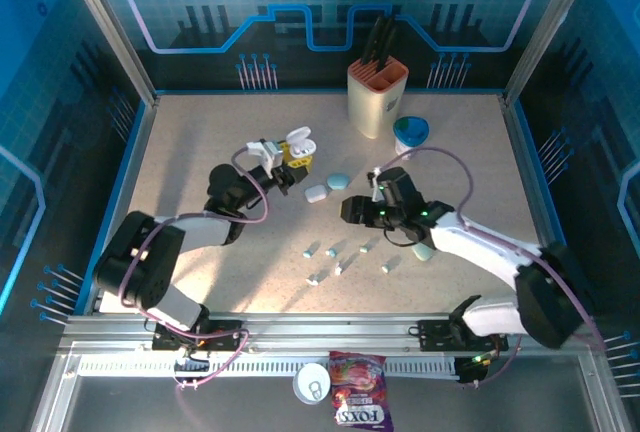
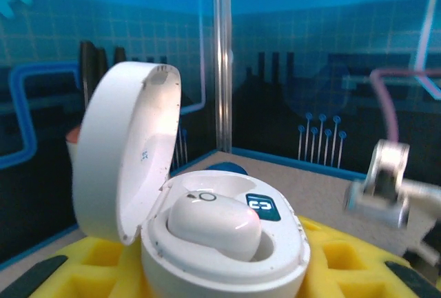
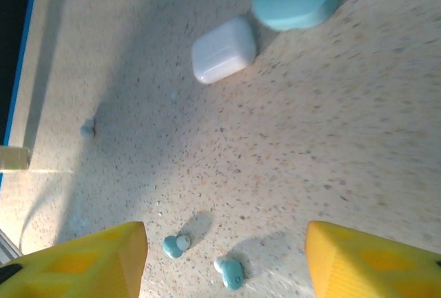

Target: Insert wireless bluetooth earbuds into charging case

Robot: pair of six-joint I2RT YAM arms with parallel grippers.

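One white earbud (image 2: 213, 225) sits in the open charging case (image 2: 227, 260) clenched by the left pincer (image 1: 292, 155), while the right pincer (image 3: 224, 256), released, hovers over two pale-blue earbuds (image 3: 173, 245) on the worktop (image 3: 310, 139).

Tabletop (image 1: 180, 152) lies bare at left; knife block (image 1: 377, 97) stands at back, earbuds (image 1: 331, 250) litter the centre.
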